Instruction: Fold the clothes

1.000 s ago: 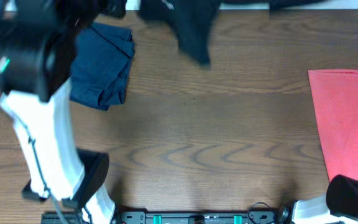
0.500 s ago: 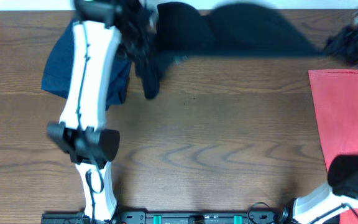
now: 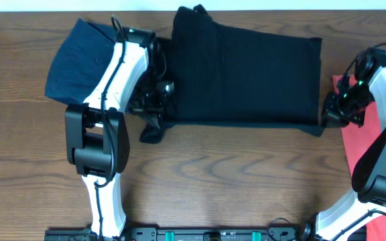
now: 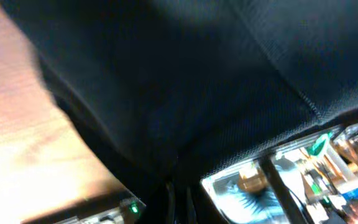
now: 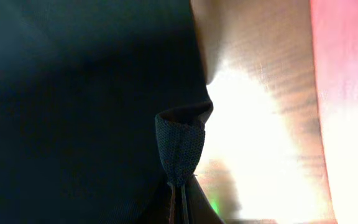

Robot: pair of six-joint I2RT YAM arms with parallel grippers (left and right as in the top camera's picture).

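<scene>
The black T-shirt (image 3: 246, 73) is being lowered onto the upper middle of the wooden counter (image 3: 233, 174), between the navy garment (image 3: 72, 57) at upper left and the red T-shirt (image 3: 349, 140) at the right edge. The left pincer (image 4: 176, 193) looks closed on fabric at the shirt's left edge. The right pincer (image 5: 180, 190) is clamped on a small fold at its lower right corner.

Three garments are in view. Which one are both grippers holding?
The black T-shirt, spread between the left gripper and right gripper. The navy garment and red garment lie aside, ungripped.
</scene>
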